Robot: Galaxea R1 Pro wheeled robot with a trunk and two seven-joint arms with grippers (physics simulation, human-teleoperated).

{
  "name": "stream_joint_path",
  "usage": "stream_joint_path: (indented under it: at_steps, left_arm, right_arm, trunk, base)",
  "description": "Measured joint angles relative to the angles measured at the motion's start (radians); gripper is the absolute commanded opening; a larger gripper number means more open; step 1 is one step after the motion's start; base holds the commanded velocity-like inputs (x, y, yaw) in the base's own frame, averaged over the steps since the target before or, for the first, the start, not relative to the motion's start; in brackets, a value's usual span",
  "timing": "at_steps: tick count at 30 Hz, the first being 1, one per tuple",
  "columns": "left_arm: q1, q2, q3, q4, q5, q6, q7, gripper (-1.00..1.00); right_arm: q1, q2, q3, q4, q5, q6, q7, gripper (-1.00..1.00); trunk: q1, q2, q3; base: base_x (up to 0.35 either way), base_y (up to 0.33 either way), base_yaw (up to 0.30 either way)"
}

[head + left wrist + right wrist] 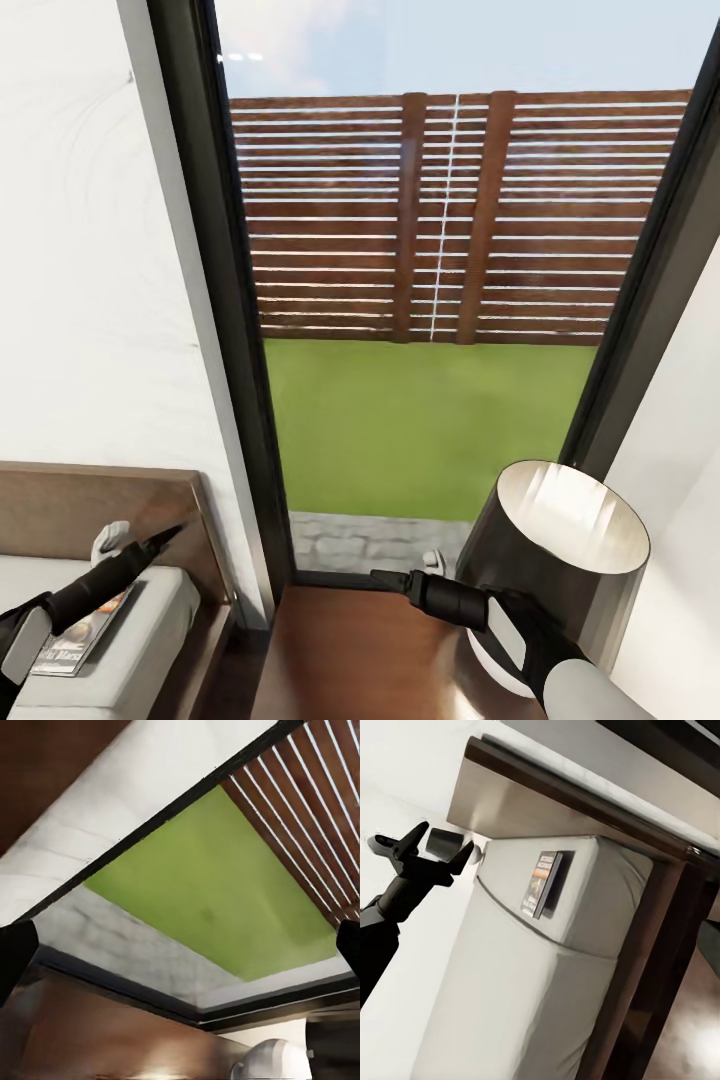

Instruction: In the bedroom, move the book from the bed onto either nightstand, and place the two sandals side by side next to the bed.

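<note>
The book (75, 632) lies flat on the pale grey mattress (150, 640) of the bed, close to the dark headboard (100, 495). In the right wrist view the book (542, 883) rests near the mattress edge. My left gripper (160, 540) hovers over the mattress past the book, apart from it and open with nothing between its fingers (405, 844). My right gripper (392, 579) hangs over the glossy brown nightstand (350, 650) beside the bed, and its jaws are hard to read. The sandals are out of view.
A lamp with a dark shade (545, 590) stands on the nightstand's right part, close to my right forearm. Straight ahead is a tall dark-framed window (225, 300) showing fence and grass. White walls flank it. A small white object (110, 540) seen by the headboard is part of my left gripper.
</note>
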Motion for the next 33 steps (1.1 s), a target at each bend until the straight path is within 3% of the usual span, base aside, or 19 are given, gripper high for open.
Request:
stream_joint_path:
  at_steps: [5,10,33]
  left_arm:
    - [0.0,0.07,0.009,0.104,0.002,-0.002,-0.001,1.0]
    - [0.001,0.112,0.013,0.176,0.003,-0.005,-0.003,1.0]
    - [0.002,0.11,0.006,0.208,-0.002,-0.01,-0.003,1.0]
  right_arm:
    - [0.0,0.0,0.0,0.0,-0.001,0.0,0.0,1.0]
    - [0.0,0.0,0.0,0.0,0.0,0.0,0.0,1.0]
    - [0.0,0.024,0.0,0.002,0.005,0.0,-0.002,1.0]
  trunk:
    - [0.0,0.0,0.0]
    - [0.0,0.0,0.0]
    - [0.0,0.0,-0.009]
  base:
    - [0.0,0.0,0.0]
    - [0.0,0.0,0.0]
    - [0.0,0.0,0.0]
